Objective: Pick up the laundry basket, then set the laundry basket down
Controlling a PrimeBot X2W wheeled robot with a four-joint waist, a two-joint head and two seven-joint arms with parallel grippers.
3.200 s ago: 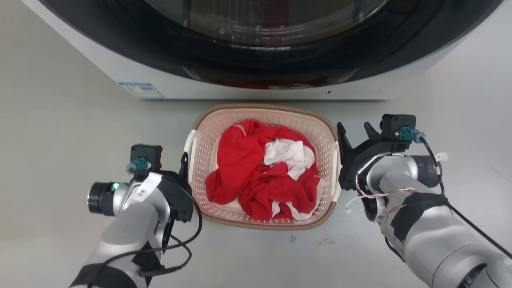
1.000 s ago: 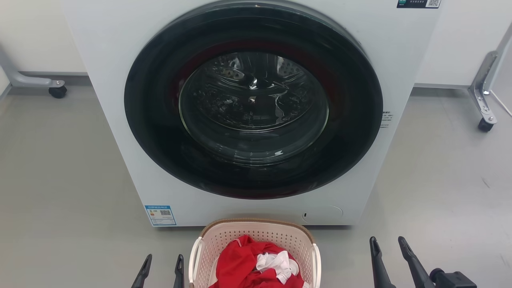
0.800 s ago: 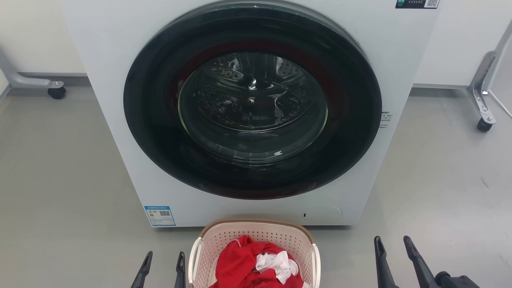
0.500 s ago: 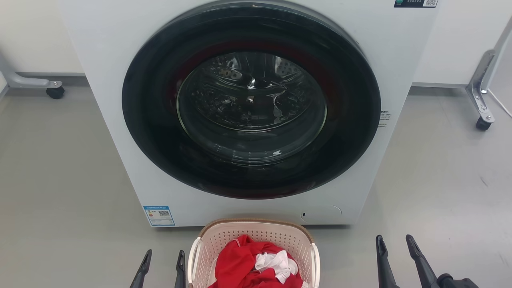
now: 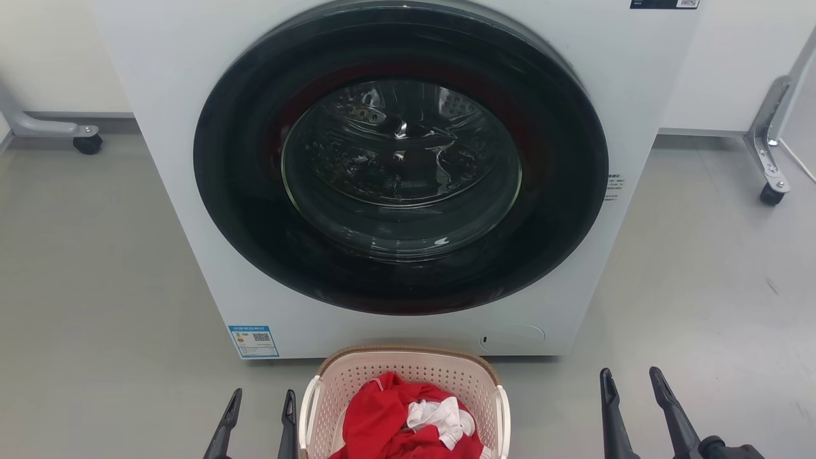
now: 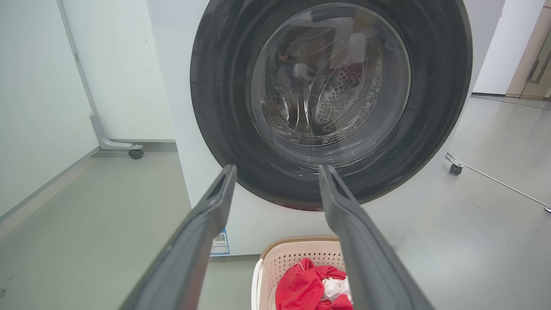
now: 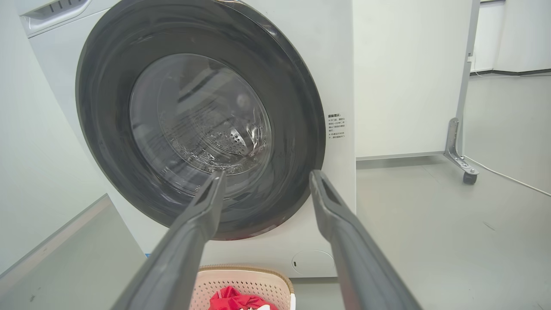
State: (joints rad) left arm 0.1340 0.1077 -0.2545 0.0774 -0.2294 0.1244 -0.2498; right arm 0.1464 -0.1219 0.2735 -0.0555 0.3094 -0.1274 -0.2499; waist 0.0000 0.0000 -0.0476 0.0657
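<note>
Left gripper (image 5: 262,417), fingers apart, sits just beside the laundry basket (image 5: 408,352); right gripper (image 5: 631,398), also spread, stands off its right rim, floor (image 5: 551,408) between.

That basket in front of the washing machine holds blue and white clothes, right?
Not blue: the head view shows red and white clothes in the basket, which does stand in front of the washing machine.

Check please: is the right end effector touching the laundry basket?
Apart. The head view shows a strip of grey floor between the right end effector and the laundry basket.
</note>
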